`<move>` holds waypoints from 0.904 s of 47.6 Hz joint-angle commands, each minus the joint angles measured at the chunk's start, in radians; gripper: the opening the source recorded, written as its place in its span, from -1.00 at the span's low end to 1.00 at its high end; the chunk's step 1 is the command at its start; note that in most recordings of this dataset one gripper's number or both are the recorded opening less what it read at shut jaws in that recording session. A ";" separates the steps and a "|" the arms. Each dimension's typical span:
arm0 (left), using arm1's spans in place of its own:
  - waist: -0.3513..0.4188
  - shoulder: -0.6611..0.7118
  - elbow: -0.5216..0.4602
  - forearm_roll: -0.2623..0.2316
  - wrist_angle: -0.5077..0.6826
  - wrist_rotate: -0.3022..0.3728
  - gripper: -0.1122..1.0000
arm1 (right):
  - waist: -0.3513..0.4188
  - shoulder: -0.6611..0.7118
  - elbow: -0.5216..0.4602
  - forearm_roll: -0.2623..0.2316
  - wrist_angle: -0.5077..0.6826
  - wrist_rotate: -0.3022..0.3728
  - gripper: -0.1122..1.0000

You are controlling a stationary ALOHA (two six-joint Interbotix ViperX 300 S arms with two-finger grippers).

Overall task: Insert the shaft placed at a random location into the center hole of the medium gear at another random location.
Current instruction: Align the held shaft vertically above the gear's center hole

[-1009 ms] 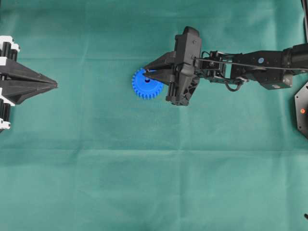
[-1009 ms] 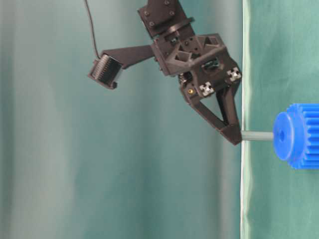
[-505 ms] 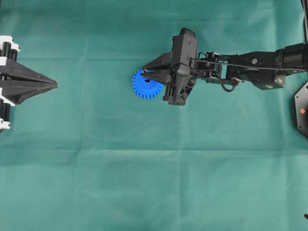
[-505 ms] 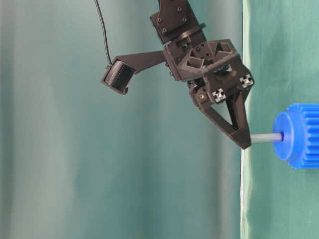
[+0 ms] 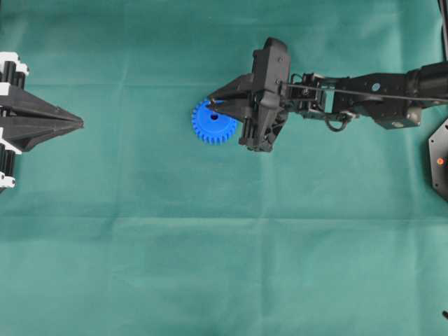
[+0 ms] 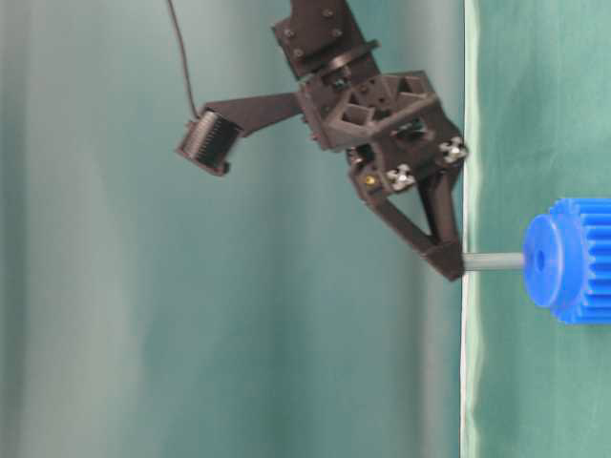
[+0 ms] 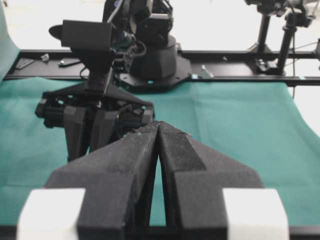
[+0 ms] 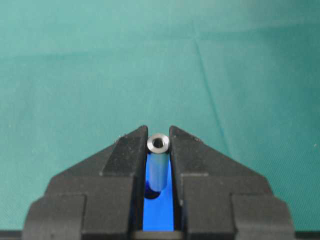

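Far left of the overhead view: your left gripper (image 5: 78,124) sits at the table edge, well apart from everything else. Its jaws are pressed together with nothing between them; the left wrist view shows the fingers (image 7: 135,160) meeting at a thin seam.

Moving right, the green cloth (image 5: 210,245) covers the table, with the medium gear (image 5: 212,124) lying flat on it a little left of centre, upper half of the overhead view. Blue, toothed rim, raised hub. The center hole (image 5: 214,117) shows as a small dark dot.

Directly over the gear is your right gripper (image 5: 213,104), reaching in from the right side, its arm (image 5: 378,98) stretching off to the right edge. The jaws are narrow and clamped on the shaft (image 8: 158,165). In the right wrist view you see the pin end-on, its shiny ring-shaped end between the two fingertips (image 8: 131,150), blue gear visible in the slot beneath it.

In the table-level view (turned sideways, table at the right) the shaft (image 6: 494,260) runs from the gripper tip (image 6: 449,260) to the gear's hub (image 6: 546,261). Its far end meets the hub face beside the hole (image 6: 537,260); you cannot tell whether it is in the hole or only touching the face. Most of the pin is outside the gear.
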 commanded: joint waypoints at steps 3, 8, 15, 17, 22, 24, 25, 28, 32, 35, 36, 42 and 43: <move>-0.003 0.008 -0.020 0.002 -0.005 -0.002 -0.80 | -0.003 -0.041 -0.015 0.000 0.005 -0.012 -0.56; -0.003 0.008 -0.020 0.002 -0.005 -0.002 -0.80 | 0.000 -0.041 -0.015 0.000 0.003 -0.012 -0.56; -0.003 0.008 -0.021 0.002 -0.005 -0.002 -0.80 | 0.008 -0.041 -0.014 0.002 0.003 -0.011 -0.56; -0.003 0.008 -0.020 0.002 -0.005 -0.002 -0.80 | 0.008 -0.040 -0.012 0.003 0.003 -0.011 -0.56; -0.003 0.008 -0.021 0.002 -0.005 -0.002 -0.80 | 0.008 -0.034 -0.011 0.003 -0.002 -0.012 -0.56; -0.003 0.008 -0.020 0.002 -0.005 -0.002 -0.80 | 0.008 -0.028 -0.011 0.003 -0.002 -0.011 -0.56; -0.003 0.008 -0.021 0.002 -0.005 -0.002 -0.80 | 0.008 -0.025 -0.011 0.003 -0.002 -0.012 -0.56; -0.003 0.008 -0.020 0.002 -0.005 -0.002 -0.80 | 0.008 -0.014 -0.015 0.003 -0.003 -0.012 -0.56; -0.003 0.008 -0.020 0.002 -0.005 -0.002 -0.80 | 0.008 0.002 -0.017 0.003 -0.006 -0.012 -0.56; -0.003 0.008 -0.021 0.002 -0.005 -0.002 -0.80 | 0.005 0.015 -0.015 0.003 -0.008 -0.011 -0.56; -0.003 0.008 -0.021 0.002 -0.005 -0.002 -0.80 | 0.003 0.018 -0.014 0.003 -0.008 -0.011 -0.56; -0.003 0.008 -0.020 0.002 -0.005 -0.002 -0.80 | 0.000 0.034 -0.012 0.009 -0.015 -0.012 -0.56; -0.003 0.008 -0.020 0.002 -0.005 -0.002 -0.80 | 0.000 0.035 -0.012 0.009 -0.017 -0.011 -0.56</move>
